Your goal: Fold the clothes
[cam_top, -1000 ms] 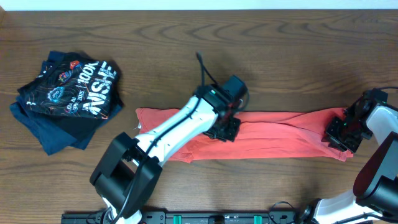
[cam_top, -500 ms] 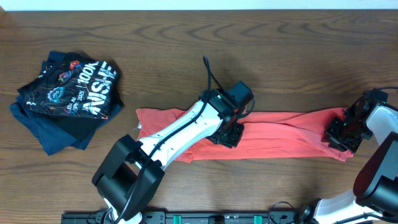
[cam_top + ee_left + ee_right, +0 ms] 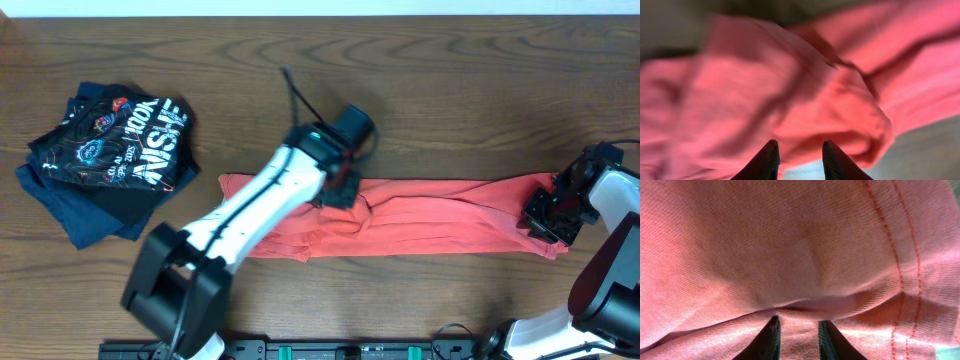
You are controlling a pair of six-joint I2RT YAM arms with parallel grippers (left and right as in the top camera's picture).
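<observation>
The red-orange T-shirt (image 3: pixel 450 225) lies stretched into a long band across the middle of the table. No lettering shows on it. My left gripper (image 3: pixel 338 190) is at the band's upper edge, left of centre. In the left wrist view its fingertips (image 3: pixel 800 152) are apart above the shirt (image 3: pixel 790 90) with nothing between them; the view is blurred. My right gripper (image 3: pixel 550 215) is at the band's right end. In the right wrist view its fingers (image 3: pixel 797 330) are part open over the shirt (image 3: pixel 790 245).
A pile of black and navy garments with white lettering (image 3: pixel 105 160) lies at the far left. Bare wooden table (image 3: pixel 480 90) runs behind the shirt. More bare table lies below the shirt.
My left gripper moved up and to the left, from the band's middle to its upper edge, and the cloth there wrinkled. The right gripper and the shirt's right end stayed put.
</observation>
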